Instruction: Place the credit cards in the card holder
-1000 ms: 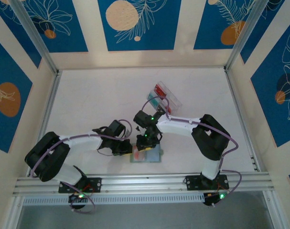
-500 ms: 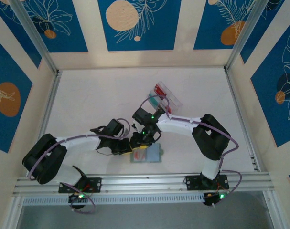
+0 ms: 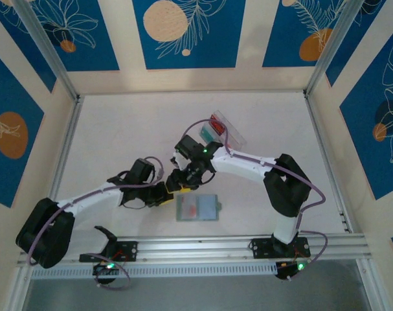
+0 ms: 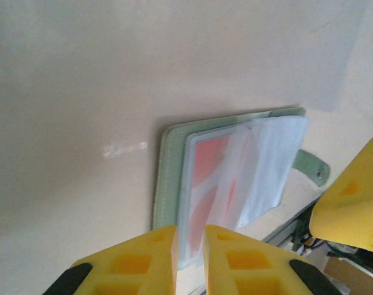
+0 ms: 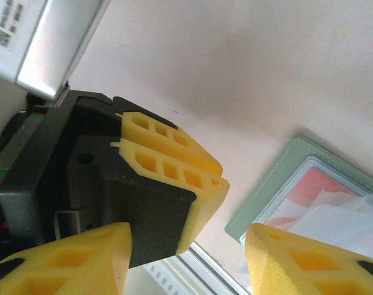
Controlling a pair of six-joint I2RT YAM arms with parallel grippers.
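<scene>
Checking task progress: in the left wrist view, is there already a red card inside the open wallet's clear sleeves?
Yes, a red card shows through the clear sleeves of the wallet, which lies open on the table.
</scene>
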